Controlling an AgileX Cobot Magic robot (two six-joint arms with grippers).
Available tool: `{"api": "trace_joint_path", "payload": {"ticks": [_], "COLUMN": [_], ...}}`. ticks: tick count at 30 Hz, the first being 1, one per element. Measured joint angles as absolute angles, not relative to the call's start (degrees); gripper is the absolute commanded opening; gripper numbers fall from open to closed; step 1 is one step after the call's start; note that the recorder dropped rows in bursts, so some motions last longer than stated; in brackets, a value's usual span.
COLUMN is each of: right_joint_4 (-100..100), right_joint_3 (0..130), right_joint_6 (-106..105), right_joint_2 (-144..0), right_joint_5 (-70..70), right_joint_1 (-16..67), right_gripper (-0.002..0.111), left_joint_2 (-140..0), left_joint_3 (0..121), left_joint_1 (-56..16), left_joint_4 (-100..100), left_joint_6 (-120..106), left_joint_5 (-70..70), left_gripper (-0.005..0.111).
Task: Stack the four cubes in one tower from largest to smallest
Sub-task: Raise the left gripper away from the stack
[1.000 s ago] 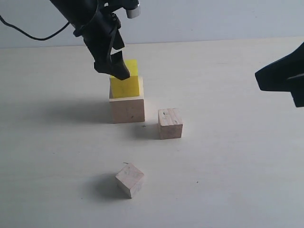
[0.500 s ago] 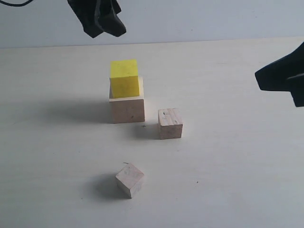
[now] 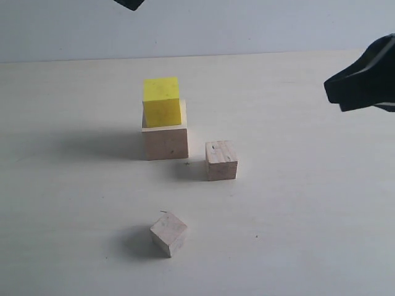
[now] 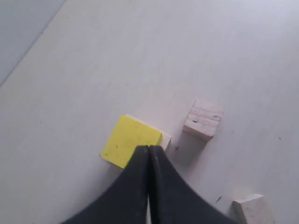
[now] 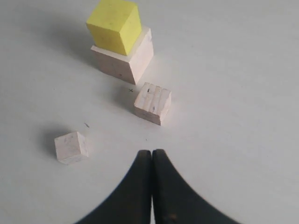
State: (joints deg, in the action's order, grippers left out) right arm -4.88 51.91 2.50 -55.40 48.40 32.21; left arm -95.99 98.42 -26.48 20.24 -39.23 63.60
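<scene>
The yellow cube rests on the large pale wood cube in mid-table. A small pale cube stands just right of that stack. The smallest pale cube lies nearer the front, turned at an angle. My left gripper is shut and empty, high above the stack; only its tip shows at the top edge of the exterior view. My right gripper is shut and empty, hovering at the right, clear of the cubes. From the right wrist I see the yellow cube and the small cube.
The pale tabletop spreads around the cubes, with a grey wall behind its far edge. From the left wrist, the small cube and the smallest cube lie beside the stack.
My left gripper let go of the yellow cube, rose up out of the exterior view and shut. The right arm shifted slightly left. The cubes stayed put.
</scene>
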Motion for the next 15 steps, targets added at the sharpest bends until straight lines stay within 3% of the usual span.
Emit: {"api": "trace_joint_path", "payload": {"ticks": [7,15], "right_joint_4": [-4.62,-4.62], "right_joint_3": [51.91,51.91], "right_joint_6": [2.73,2.73], "right_joint_2": [-59.46,-61.72], "right_joint_5": [46.29,44.07], "right_joint_1": [32.21,32.21], "right_gripper": [0.000,0.000], "left_joint_2": [-88.71,-72.19], "left_joint_3": [94.00,74.32], "left_joint_1": [-26.48,-26.48], "left_joint_4": [19.77,16.40], "left_joint_6": [-31.20,-20.40], "left_joint_5": [61.26,46.57], "left_gripper": [0.000,0.000]}}
